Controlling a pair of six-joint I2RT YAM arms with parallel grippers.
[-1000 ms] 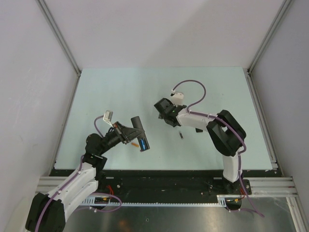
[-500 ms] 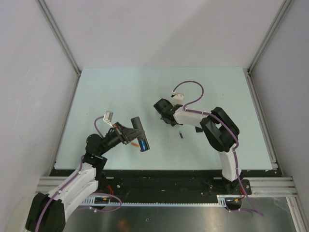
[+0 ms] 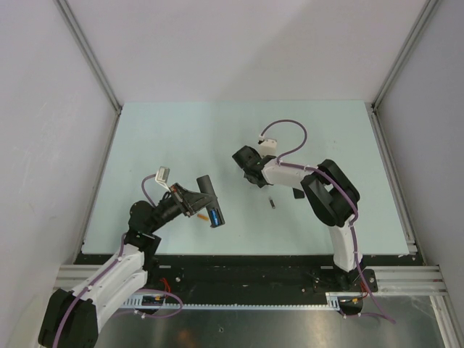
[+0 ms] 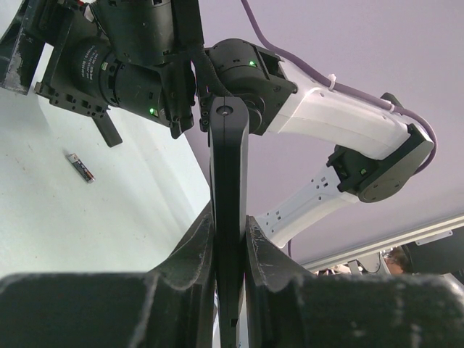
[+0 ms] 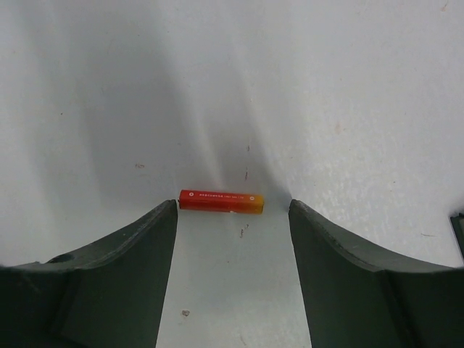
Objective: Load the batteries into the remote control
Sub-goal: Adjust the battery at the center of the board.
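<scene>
The remote control (image 3: 211, 201) is a slim black bar held up off the table, clamped edge-on between the fingers of my left gripper (image 3: 199, 201), which is shut on it. A blue battery (image 3: 214, 215) shows in its near end. In the left wrist view the remote control (image 4: 229, 159) rises straight from my left gripper (image 4: 229, 220). My right gripper (image 5: 233, 206) is down at the table, open, with a red-and-orange battery (image 5: 221, 201) lying crosswise between its fingertips. From above, my right gripper (image 3: 249, 172) hides that battery.
A dark grey battery (image 3: 272, 203) lies loose on the pale green table (image 3: 181, 138), on the near side of my right gripper, also visible as the dark battery (image 4: 80, 167). A small orange cylinder (image 3: 201, 215) lies beside the remote's near end. Grey walls enclose the table on three sides.
My right gripper's jaws have narrowed around the red battery and its elbow has swung slightly left. The left arm and the remote have not moved.
</scene>
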